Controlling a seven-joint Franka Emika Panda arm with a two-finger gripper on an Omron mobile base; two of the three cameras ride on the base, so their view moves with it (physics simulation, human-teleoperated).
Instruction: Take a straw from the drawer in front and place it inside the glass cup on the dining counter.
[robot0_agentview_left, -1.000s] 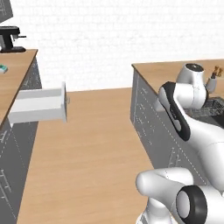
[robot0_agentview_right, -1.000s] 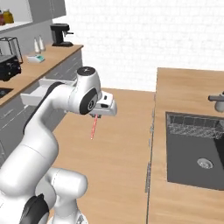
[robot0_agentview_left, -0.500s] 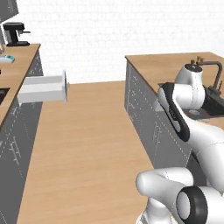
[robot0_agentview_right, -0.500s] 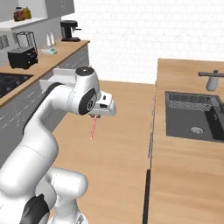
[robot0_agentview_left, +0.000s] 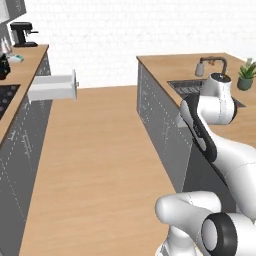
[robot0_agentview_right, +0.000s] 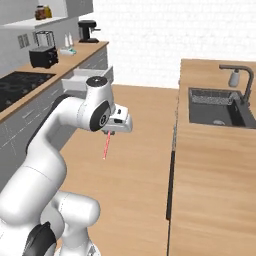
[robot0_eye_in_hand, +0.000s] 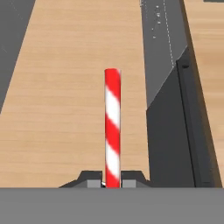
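Note:
My gripper (robot0_agentview_right: 109, 133) is shut on the red-and-white striped straw (robot0_agentview_right: 106, 147), which hangs down from it over the wooden floor. In the hand view the straw (robot0_eye_in_hand: 112, 122) rises straight from between the shut fingertips of the gripper (robot0_eye_in_hand: 112, 183). The drawer (robot0_agentview_left: 53, 87) stands pulled out of the left counter run, far from the gripper; it also shows behind my arm as the drawer (robot0_agentview_right: 76, 83). The dining counter (robot0_agentview_right: 215, 155) of light wood lies to the right, with its edge also in the hand view as the dining counter (robot0_eye_in_hand: 205, 48). The glass cup is out of view.
A dark sink (robot0_agentview_right: 215, 107) with a faucet (robot0_agentview_right: 240, 82) is set into the island, and a potted plant (robot0_agentview_left: 246, 76) stands beyond it. On the left counter are a hob (robot0_agentview_right: 20, 82), a toaster (robot0_agentview_right: 42, 56) and a coffee machine (robot0_agentview_right: 87, 31). Wooden floor runs between the counters.
Both base views have shifted, so the base has moved: the island now shows more, the drawer sits further off. The straw stays held in the shut gripper.

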